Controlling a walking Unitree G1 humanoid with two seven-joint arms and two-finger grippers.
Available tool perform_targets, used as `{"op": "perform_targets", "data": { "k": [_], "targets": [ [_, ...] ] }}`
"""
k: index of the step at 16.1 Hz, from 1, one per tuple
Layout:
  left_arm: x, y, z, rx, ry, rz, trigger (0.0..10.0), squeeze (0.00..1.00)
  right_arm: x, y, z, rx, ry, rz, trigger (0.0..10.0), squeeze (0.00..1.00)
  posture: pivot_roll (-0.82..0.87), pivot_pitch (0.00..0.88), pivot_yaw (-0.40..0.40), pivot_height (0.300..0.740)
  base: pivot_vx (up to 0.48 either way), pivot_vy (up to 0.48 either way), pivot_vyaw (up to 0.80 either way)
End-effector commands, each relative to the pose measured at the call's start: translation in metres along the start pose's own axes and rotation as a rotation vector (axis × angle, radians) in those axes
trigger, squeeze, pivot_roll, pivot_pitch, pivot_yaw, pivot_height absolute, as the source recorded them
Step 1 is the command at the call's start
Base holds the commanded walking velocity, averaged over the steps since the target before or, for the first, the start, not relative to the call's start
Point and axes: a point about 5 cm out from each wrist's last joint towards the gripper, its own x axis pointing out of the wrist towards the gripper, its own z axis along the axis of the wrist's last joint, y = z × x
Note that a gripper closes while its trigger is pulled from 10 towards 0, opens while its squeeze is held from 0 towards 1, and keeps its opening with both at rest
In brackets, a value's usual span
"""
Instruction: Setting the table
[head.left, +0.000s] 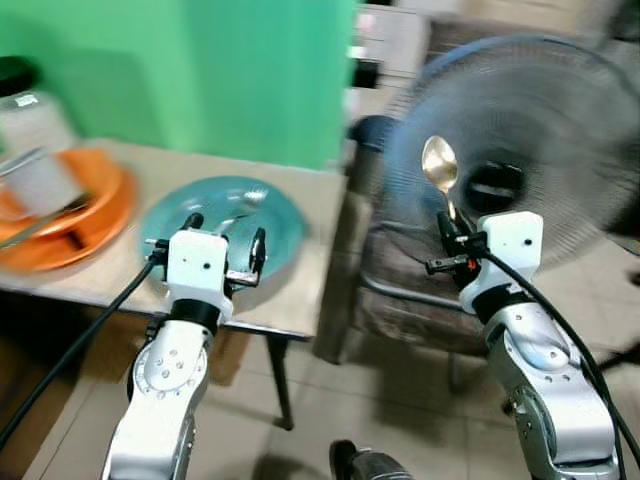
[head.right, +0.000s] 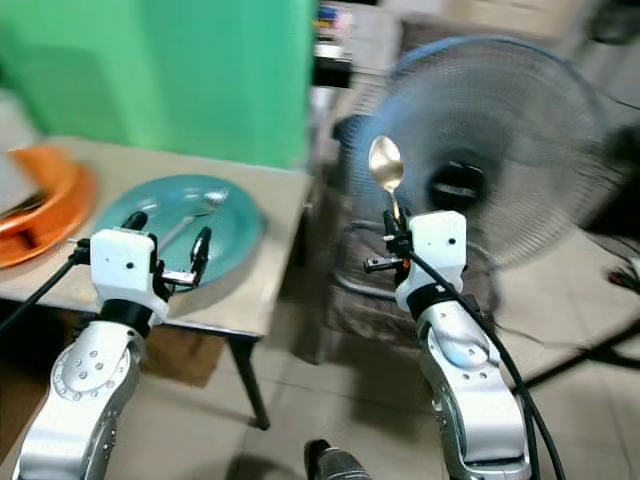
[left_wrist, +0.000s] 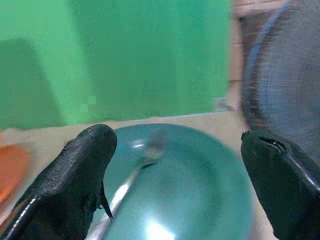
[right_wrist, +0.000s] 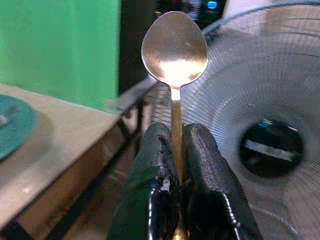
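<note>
Beige tabletop (head.left: 300, 215) before green wall; grey standing fan (head.left: 560, 130) to the robot's right.

Item: gold-toned metal spoon (right_wrist: 174, 55), long axis upright, bowl uppermost, held off the table in front of the fan.

Holder: right gripper (right_wrist: 181, 165), fingers clamped on the handle.

Placed: round teal plate (head.left: 222, 222), silver utensil (left_wrist: 131, 176) lying in it.

Left gripper (left_wrist: 175, 175): fingers spread wide, empty, over plate's near edge.

Adjacent: orange dish (head.left: 75, 215).

Progress: roughly midway; spoon not yet laid down.

Left gripper (left_wrist: 175, 170) jaws apart over teal plate (left_wrist: 200, 200); fork (left_wrist: 132, 175) lying on it.
</note>
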Motion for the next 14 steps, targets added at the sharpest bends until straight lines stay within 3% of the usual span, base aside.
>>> {"op": "perform_targets", "data": {
  "k": [1, 8, 12, 13, 14],
  "targets": [
    [0.002, -0.005, 0.001, -0.003, -0.005, -0.016, 10.0, 0.0, -0.002, -0.001, 0.005, -0.007, -0.015, 0.002, 10.0, 0.0, -0.04, 0.07, -0.018, 0.74, 0.0, 0.0, -0.77],
    [0.008, -0.005, 0.004, -0.079, 0.003, 0.007, 10.0, 0.0, 0.0, -0.009, 0.005, 0.022, 0.01, -0.055, 10.0, 0.0, -0.04, 0.058, -0.016, 0.74, 0.0, 0.0, -0.77],
    [0.009, -0.005, 0.0, -0.079, 0.035, 0.023, 10.0, 0.0, -0.001, -0.013, 0.0, 0.043, 0.047, -0.105, 10.0, 0.0, -0.04, 0.056, -0.02, 0.74, 0.0, 0.0, -0.75],
    [0.007, -0.009, -0.001, -0.08, 0.034, -0.02, 10.0, 0.0, -0.004, -0.015, -0.002, 0.053, 0.053, -0.12, 10.0, 0.0, -0.04, 0.056, -0.02, 0.74, 0.0, 0.0, -0.76],
    [0.006, -0.013, 0.0, -0.03, 0.022, -0.051, 10.0, 0.0, -0.007, -0.016, -0.003, 0.058, 0.065, -0.13, 10.0, 0.0, -0.04, 0.059, -0.016, 0.74, 0.0, 0.0, -0.76]
  ]
}}
